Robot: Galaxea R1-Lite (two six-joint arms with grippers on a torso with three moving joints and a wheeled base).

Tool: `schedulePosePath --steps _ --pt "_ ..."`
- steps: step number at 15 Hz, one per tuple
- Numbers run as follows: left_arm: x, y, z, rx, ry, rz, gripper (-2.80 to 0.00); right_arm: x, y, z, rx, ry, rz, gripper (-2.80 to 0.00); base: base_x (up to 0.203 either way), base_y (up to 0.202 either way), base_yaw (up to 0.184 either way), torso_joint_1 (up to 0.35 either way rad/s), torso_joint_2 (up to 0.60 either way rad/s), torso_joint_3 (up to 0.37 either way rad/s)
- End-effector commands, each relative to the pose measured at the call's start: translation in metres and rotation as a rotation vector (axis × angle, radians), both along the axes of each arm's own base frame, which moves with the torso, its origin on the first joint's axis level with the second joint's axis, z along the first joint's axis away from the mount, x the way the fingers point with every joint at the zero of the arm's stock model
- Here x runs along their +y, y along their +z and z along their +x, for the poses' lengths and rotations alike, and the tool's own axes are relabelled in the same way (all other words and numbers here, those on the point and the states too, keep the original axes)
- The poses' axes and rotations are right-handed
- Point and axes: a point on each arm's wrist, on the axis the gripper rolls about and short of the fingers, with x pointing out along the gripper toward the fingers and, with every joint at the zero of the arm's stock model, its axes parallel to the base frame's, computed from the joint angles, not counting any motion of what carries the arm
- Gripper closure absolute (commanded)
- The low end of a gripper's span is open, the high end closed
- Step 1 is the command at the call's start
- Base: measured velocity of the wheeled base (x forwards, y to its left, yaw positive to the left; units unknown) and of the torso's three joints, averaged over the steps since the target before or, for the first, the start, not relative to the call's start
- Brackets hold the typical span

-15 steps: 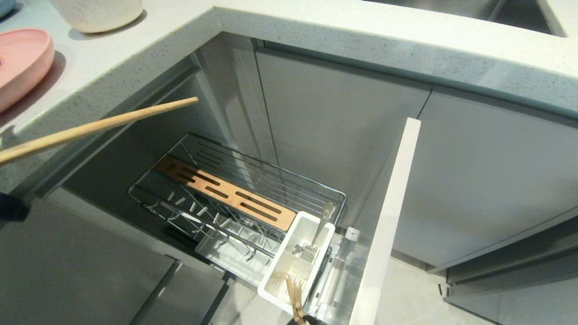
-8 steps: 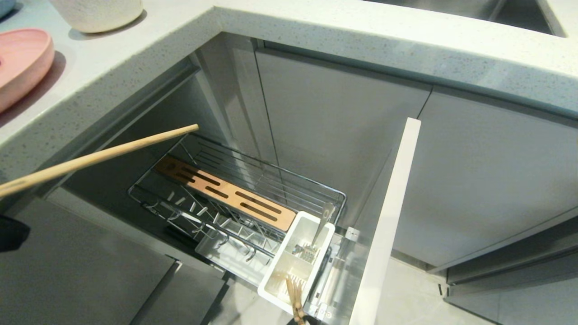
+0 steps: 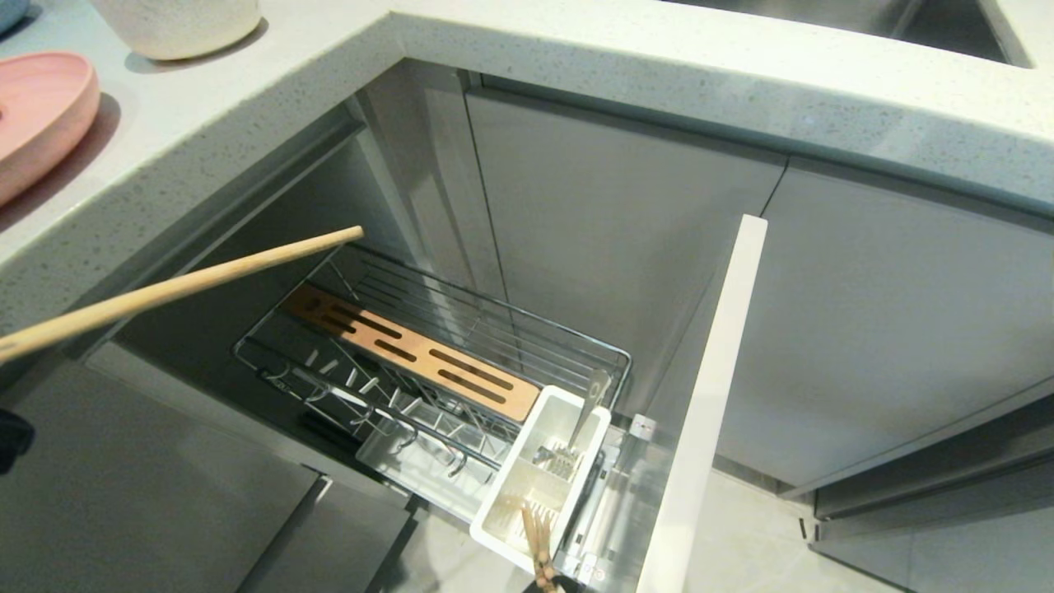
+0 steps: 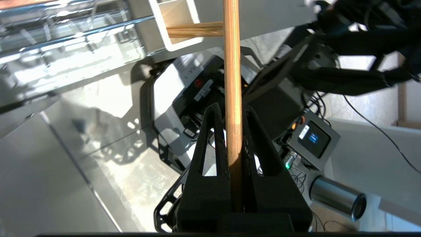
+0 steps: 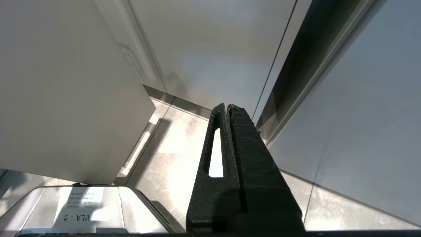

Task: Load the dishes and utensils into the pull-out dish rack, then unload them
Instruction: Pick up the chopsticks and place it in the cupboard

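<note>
Surface [image 3: 626, 74] bearing plate [image 3: 37, 115] and bowl [image 3: 177, 25]; rack [image 3: 428, 362] pulled out below, tub [image 3: 539, 473] holding spoon [image 3: 586, 412] and several chopsticks [image 3: 535, 539]; left gripper [image 4: 233, 115] jaws clenched on another chopstick [image 3: 181, 284]; right gripper [image 5: 228, 108] jaws pressed together near floor.

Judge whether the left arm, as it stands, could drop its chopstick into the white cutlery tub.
Probably yes: the left gripper is shut on the chopstick, and the white cutlery tub stands open-topped with nothing above it.

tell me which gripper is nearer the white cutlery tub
Left. The left gripper, shut on a chopstick, has the tub in its view; the right gripper hangs by cabinet doors.
</note>
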Motion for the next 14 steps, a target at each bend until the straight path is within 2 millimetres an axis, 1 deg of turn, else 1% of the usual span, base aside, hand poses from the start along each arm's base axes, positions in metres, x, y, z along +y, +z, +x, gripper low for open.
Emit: schedulePosePath --steps 1,3,5,7,9,12,14 --pt "-0.001 -0.003 0.001 0.023 -0.032 -0.006 0.00 0.000 0.000 0.000 0.002 0.000 0.000 0.00 0.000 0.000 0.000 0.000 0.00 0.000" --pt "-0.005 -0.008 0.011 0.064 -0.035 0.010 0.00 0.000 0.000 0.000 0.002 0.000 0.000 0.00 0.000 0.000 0.000 0.000 0.00 0.000" --pt "-0.013 -0.013 0.021 0.105 -0.078 0.026 0.00 0.000 0.000 0.000 0.002 0.000 0.000 0.00 0.000 0.000 0.000 0.000 0.00 0.000" --pt "-0.020 -0.018 0.027 0.139 -0.103 0.048 0.00 0.000 0.000 0.000 0.002 0.000 0.000 0.00 0.000 0.000 0.000 0.000 0.00 0.000" --pt "-0.031 -0.025 0.039 0.171 -0.107 0.121 0.00 0.000 0.000 0.000 0.002 0.000 0.000 0.00 0.000 0.000 0.000 0.000 0.00 0.000" --pt "-0.045 -0.031 0.050 0.192 -0.085 0.215 0.00 0.000 0.000 0.000 0.002 0.000 0.000 0.00 0.000 0.000 0.000 0.000 0.00 0.000" --pt "-0.053 -0.033 0.056 0.199 -0.063 0.248 0.00 0.000 0.000 0.000 0.002 0.000 0.000 0.00 0.000 0.000 0.000 0.000 0.00 0.000"
